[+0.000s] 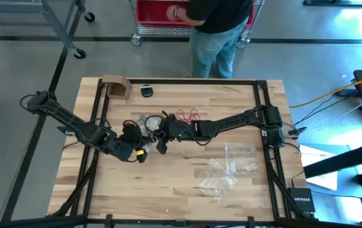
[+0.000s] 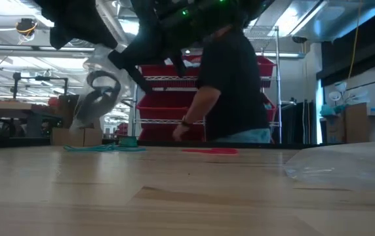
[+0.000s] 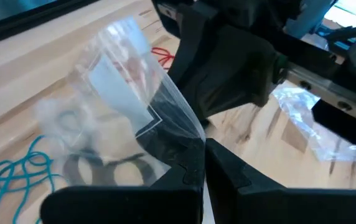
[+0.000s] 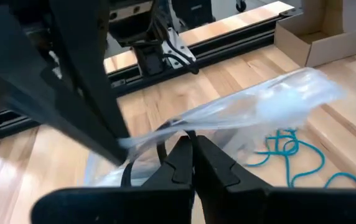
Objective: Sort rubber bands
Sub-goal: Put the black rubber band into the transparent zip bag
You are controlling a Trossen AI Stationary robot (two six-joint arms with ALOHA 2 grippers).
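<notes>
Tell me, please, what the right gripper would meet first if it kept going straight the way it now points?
Most likely the clear bag with black bands inside, which the right gripper is already shut on. Beyond it stands the left gripper, shut on the same bag; how far behind is hard to judge.

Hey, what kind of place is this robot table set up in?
Probably a workshop or warehouse-style lab. A wire shelving cart holding red bins stands behind the wooden table, a person works at it, and the floor around is bare concrete with taped lines.
</notes>
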